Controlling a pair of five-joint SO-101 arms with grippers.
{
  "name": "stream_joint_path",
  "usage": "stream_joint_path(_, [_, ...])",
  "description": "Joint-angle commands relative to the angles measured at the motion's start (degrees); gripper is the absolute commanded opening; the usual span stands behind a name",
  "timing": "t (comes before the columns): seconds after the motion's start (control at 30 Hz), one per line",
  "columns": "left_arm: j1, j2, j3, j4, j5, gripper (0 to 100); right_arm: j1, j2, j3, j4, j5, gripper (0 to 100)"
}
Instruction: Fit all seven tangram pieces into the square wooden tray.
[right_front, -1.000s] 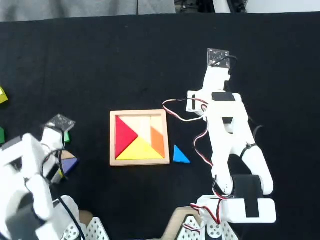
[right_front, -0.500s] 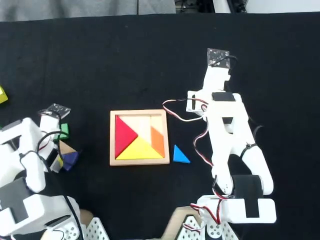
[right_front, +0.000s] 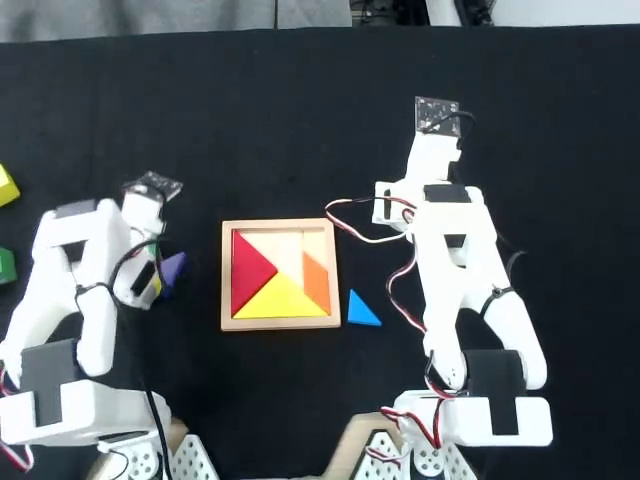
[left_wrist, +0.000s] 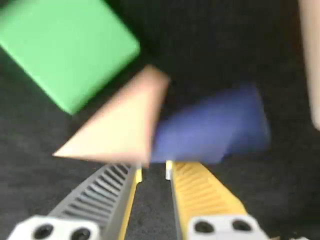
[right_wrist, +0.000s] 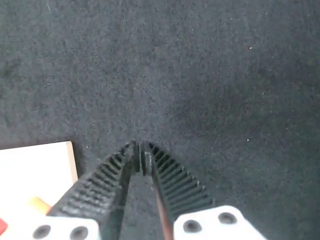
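Left pincer (left_wrist: 152, 168) part shut and empty, tips against purple piece (right_front: 173, 267), between wooden tray (right_front: 280, 324) and left edge of surface (right_front: 300, 120). Tray mid-surface: red piece (right_front: 250, 268), yellow piece (right_front: 280, 300), orange piece (right_front: 316, 282) inside. Blue triangle (right_front: 362, 310) just beside tray, right-edge side. Right pincer (right_wrist: 140, 154) tips together.

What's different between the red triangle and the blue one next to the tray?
The red triangle is bigger; the blue triangle is clearly smaller. The red triangle lies inside the wooden tray; the blue triangle lies outside it, on the black table beside it. Both are flat triangles.
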Motion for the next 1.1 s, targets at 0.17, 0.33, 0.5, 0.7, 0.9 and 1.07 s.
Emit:
stream_joint_path(0.17, [-2.2,-0.6,-7.3,9.3,-7.3,10,0.7,-0.2,-0.3,-1.2,0.5,1.1])
stream_joint_path(0.33, [-3.8,-0.2,-8.0,1.2,-1.1,10,0.7,-0.2,-0.3,-1.2,0.5,1.1])
stream_joint_path(0.5, [-0.2,0.1,-5.4,-2.6,3.7,10,0.7,-0.2,-0.3,-1.2,0.5,1.1])
stream_joint_path(0.7, [-6.1,0.1,3.5,-7.1,-4.7,10,0.7,-0.2,-0.3,-1.2,0.5,1.1])
stream_joint_path(0.9, [-18.2,0.1,7.5,-12.3,-14.3,10,0.7,-0.2,-0.2,-1.2,0.5,1.1])
stream_joint_path(1.07, [-21.7,0.7,9.5,-18.1,-16.4,10,0.7,-0.2,-0.2,-1.2,0.6,1.1])
